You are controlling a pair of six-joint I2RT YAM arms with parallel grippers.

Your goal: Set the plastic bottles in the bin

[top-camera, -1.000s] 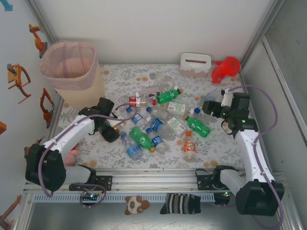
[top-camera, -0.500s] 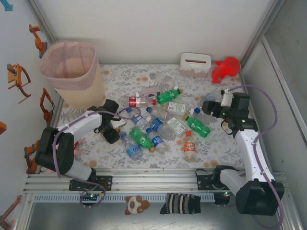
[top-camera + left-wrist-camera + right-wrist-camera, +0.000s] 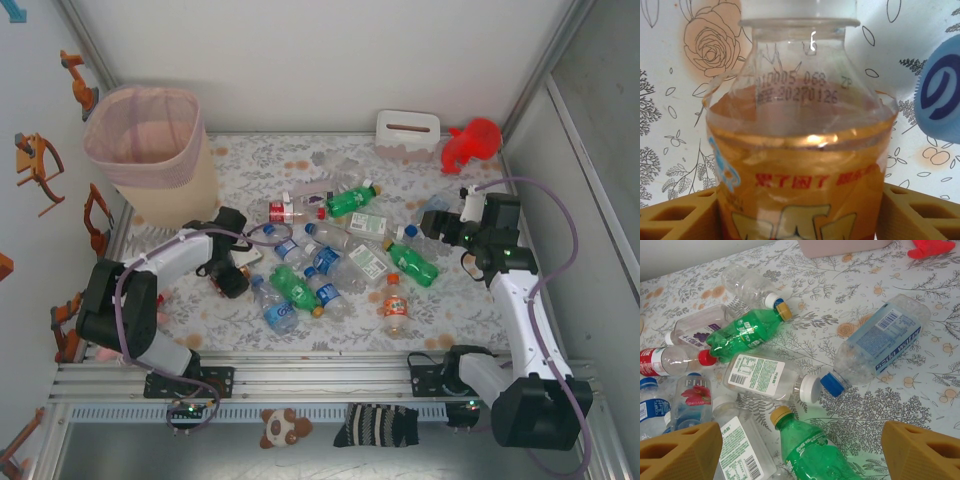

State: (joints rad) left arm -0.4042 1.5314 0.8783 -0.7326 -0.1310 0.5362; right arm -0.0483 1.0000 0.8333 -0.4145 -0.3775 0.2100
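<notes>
The left claw [image 3: 800, 210] straddles a clear orange-labelled bottle [image 3: 800, 150], waffled yellow fingers [image 3: 675, 215] beside it; gripped or not, I cannot tell. The right claw [image 3: 802, 440] gapes empty above crumpled plastic bottles [image 3: 752, 335] strewn on the flowered desk [image 3: 920, 390]; the pink-lined bin [image 3: 172, 198] stands far-left.

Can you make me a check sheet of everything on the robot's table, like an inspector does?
Surface: flowery cloth, its middle covered by bottles.
Job's things: bottles lying in a heap mid-table; bin upright at the far left corner.
Clutter: tissue box and red toy at the far edge.
Grippers: left pincer around an orange bottle, grip not certain; right pincer open, holding nothing, over the heap's right side.
Cables: purple cables loop in the air, one on each side.
Surroundings: white walls; orange hooks on the left wall; plush and sock in front of the rail.
</notes>
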